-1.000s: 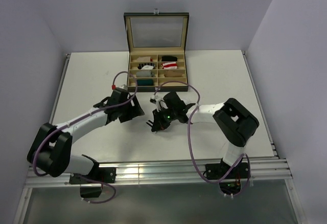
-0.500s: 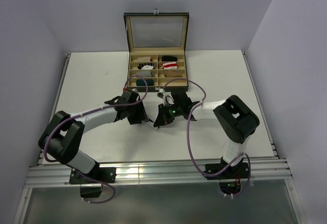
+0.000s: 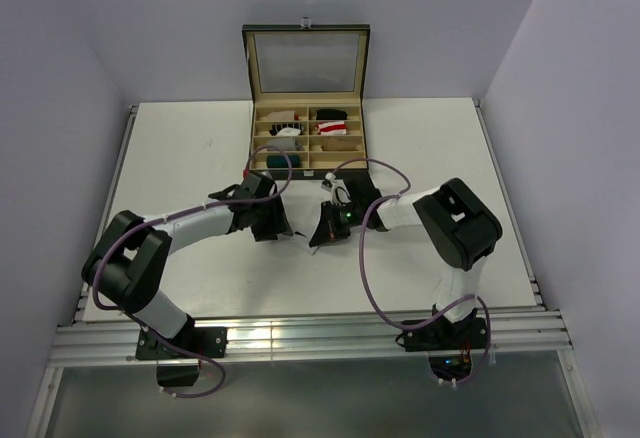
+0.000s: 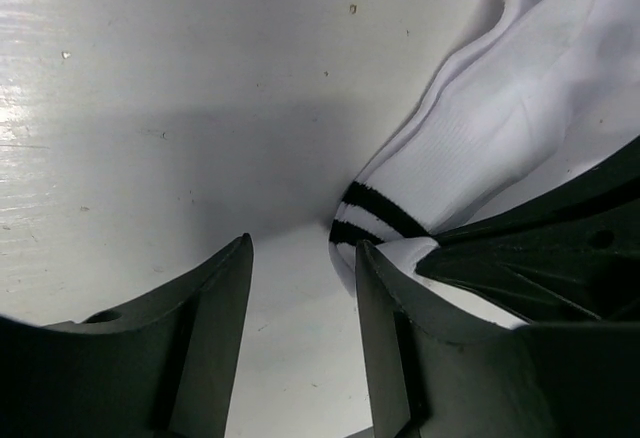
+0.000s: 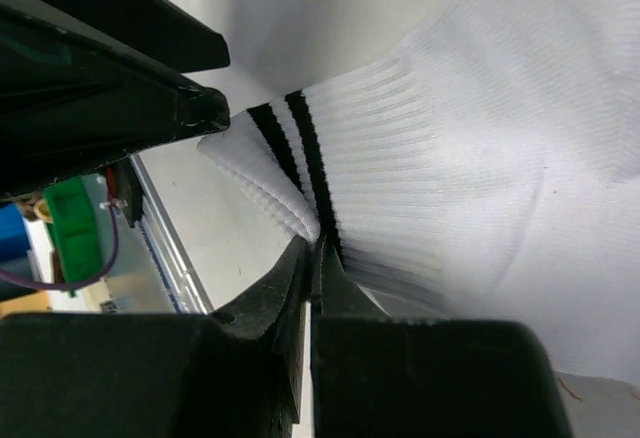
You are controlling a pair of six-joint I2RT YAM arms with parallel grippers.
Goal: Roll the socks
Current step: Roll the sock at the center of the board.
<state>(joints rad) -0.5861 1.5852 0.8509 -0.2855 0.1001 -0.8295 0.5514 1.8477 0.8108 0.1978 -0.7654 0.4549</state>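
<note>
just in front of organizer box (image 3: 306, 171), on table (image 3: 180, 158): white sock (image 4: 480, 128), striped cuff clamped in closed right gripper (image 5: 312, 258). left gripper (image 4: 300, 258) parted, gripping nothing, straddling bare table just beside cuff.

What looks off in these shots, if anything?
Nothing is spilled or damaged. One oddity: the left gripper stands open over bare table, and the striped cuff of the white sock lies at one fingertip, barely between the jaws. The right gripper is pinched shut on that cuff.
</note>
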